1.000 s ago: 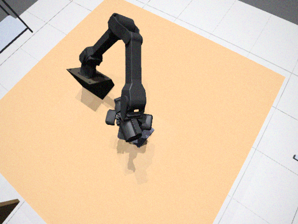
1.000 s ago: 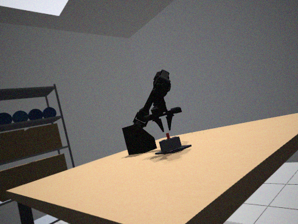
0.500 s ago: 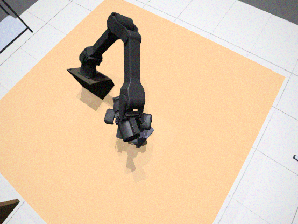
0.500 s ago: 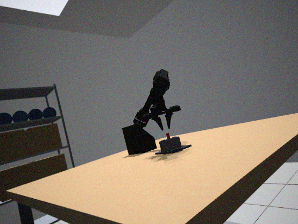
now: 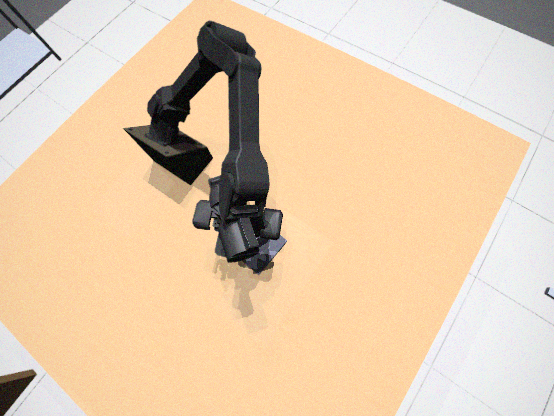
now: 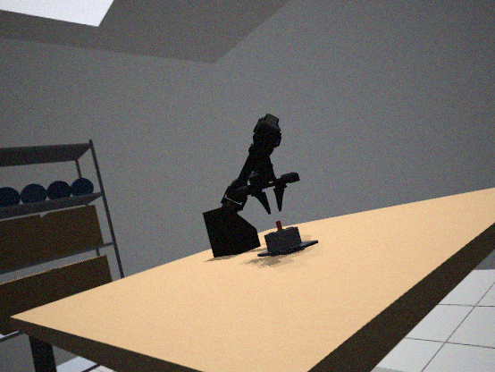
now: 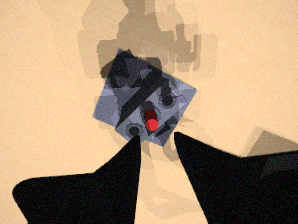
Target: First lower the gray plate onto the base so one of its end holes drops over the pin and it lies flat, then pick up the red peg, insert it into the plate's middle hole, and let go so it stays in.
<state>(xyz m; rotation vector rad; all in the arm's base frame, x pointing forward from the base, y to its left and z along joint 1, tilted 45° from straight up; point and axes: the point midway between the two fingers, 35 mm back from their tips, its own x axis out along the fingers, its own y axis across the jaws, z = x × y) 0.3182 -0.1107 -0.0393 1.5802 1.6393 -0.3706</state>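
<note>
Standing in the block, the red peg (image 6: 279, 225) (image 7: 152, 124) protrudes.

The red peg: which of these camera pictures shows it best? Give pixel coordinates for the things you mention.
The wrist view: it looks down on the red peg (image 6: 279, 225) (image 7: 151, 124), its bright tip unobstructed. The exterior view shows only a small red stub above the gray block (image 6: 283, 240). In the top view I can't make it out.

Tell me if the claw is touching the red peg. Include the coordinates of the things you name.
Apart. The exterior view shows the fingertips of the claw (image 6: 275, 212) (image 7: 158, 135) above the top of the red peg (image 6: 279, 225) (image 7: 152, 124), grey wall visible between them.
</note>
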